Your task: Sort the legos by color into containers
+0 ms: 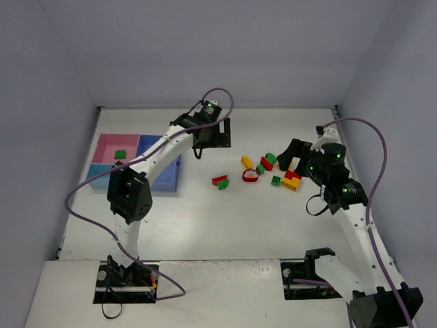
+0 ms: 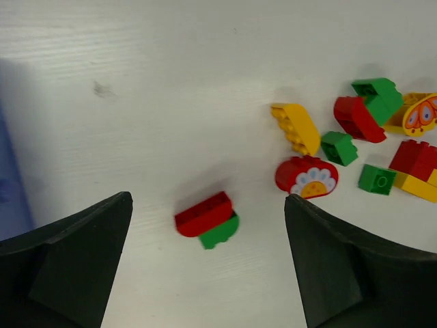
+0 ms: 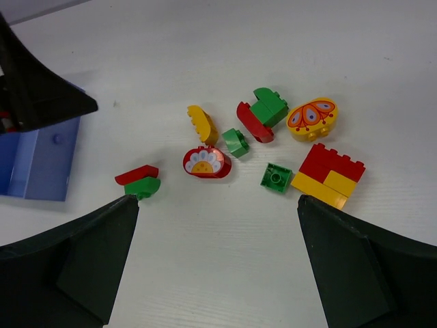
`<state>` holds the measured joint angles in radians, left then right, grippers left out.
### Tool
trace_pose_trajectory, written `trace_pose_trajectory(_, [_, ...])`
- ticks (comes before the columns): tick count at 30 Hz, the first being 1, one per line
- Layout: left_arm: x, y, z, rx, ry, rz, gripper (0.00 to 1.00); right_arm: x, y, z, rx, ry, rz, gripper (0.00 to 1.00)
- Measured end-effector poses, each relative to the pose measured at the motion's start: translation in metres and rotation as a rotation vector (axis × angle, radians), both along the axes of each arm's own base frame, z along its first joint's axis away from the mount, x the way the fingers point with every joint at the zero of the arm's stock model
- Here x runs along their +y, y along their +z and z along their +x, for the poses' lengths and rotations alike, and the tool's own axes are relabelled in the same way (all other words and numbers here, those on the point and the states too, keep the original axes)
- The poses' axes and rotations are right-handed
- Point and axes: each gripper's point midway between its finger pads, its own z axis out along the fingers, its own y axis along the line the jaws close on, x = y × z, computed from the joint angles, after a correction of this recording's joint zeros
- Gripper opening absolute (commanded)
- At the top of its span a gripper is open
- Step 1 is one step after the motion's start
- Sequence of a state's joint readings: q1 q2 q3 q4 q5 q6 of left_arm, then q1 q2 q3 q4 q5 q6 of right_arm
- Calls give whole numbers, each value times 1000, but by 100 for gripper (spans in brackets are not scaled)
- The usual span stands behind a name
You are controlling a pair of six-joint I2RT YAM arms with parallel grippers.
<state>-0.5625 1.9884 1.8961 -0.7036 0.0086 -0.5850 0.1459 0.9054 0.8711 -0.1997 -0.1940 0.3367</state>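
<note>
We hold nothing: both grippers hang with jaws spread wide over the table (image 1: 205, 219).

Our left gripper (image 2: 208, 273) is released above a red-and-green brick pair (image 2: 207, 220), which lies apart from the cluster of legos (image 3: 270, 106). Our right gripper (image 3: 218, 273) is equally unclenched over that cluster. One green brick (image 1: 120, 154) sits in the pink tray (image 1: 106, 143), which joins the blue tray (image 1: 169, 176) at the table's left side.
</note>
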Motion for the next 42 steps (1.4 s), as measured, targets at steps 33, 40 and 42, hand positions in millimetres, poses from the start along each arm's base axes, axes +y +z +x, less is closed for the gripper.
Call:
trace_pose_trajectory(33, [-136,-126,0,123,154,-91,55,-2,-31,-14,68,-23,21,100])
trace_pose_trajectory(40, [-127,-127,6,93,175,-43,5,-2,-26,-16,49,-21,24,100])
trace_pose_trajectory(42, [-121,-126,7,78,173,-15,2,-1,-24,-17,43,-18,27,100])
